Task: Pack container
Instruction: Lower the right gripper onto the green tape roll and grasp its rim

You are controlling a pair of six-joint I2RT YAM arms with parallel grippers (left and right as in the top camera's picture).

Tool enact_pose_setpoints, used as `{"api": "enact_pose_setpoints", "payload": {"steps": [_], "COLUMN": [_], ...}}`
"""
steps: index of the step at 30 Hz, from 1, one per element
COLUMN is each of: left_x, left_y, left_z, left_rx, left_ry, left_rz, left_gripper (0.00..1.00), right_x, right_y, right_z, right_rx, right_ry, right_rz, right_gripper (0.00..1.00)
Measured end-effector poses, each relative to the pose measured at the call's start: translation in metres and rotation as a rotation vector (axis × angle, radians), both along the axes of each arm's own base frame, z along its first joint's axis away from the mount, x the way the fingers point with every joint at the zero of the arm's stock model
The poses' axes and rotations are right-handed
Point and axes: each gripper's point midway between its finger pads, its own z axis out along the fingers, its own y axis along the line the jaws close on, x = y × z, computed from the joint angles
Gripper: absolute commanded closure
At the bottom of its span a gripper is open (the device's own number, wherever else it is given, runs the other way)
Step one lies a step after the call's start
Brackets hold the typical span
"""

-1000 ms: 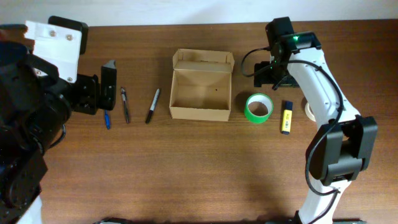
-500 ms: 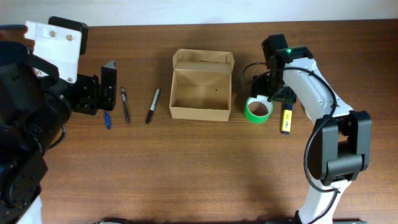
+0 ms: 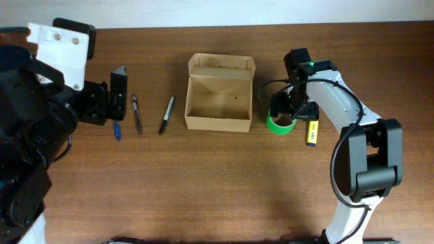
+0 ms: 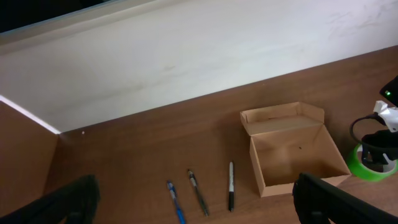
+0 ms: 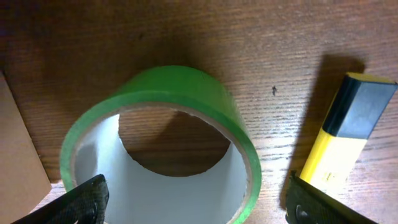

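The container, a tan cardboard box [image 3: 219, 103], stands open in the middle of the table with its flap lid back; it also shows in the left wrist view [image 4: 298, 155]. It looks empty. A green tape roll [image 3: 280, 121] lies just right of it. My right gripper [image 3: 291, 110] is low over the roll. In the right wrist view the roll [image 5: 186, 87] fills the left and middle of the frame and the gripper [image 5: 196, 202] is open, its fingers at the roll's two sides. My left gripper [image 3: 116, 95] is open and empty at the far left, above the pens.
A yellow highlighter [image 3: 312, 130] lies right of the tape, close to the right finger [image 5: 317, 205]. A black marker [image 3: 166, 114], a grey pen [image 3: 136, 113] and a blue pen [image 3: 116, 129] lie left of the box. The wall runs along the table's far edge.
My right gripper has come forward and down from behind the tape roll to sit over it. The left arm, box and pens have not moved.
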Motion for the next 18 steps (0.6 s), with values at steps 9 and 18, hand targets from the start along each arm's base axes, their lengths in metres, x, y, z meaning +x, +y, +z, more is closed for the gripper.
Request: {"api": "enact_pose_setpoints", "payload": {"steps": [9,18], "left_x": [0.000,0.000], "left_y": [0.000,0.000], "left_z": [0.000,0.000], "left_rx": [0.000,0.000], "left_ry": [0.000,0.001], "left_rz": [0.000,0.000], "left_gripper": [0.01,0.01], "right_x": [0.007,-0.008], "right_y": [0.001,-0.001], "right_z": [0.000,-0.020], "right_rx": [0.004,-0.001], "right_ry": [-0.028,0.009], "right_rz": [0.021,0.032], "right_gripper": [0.16,0.18]}}
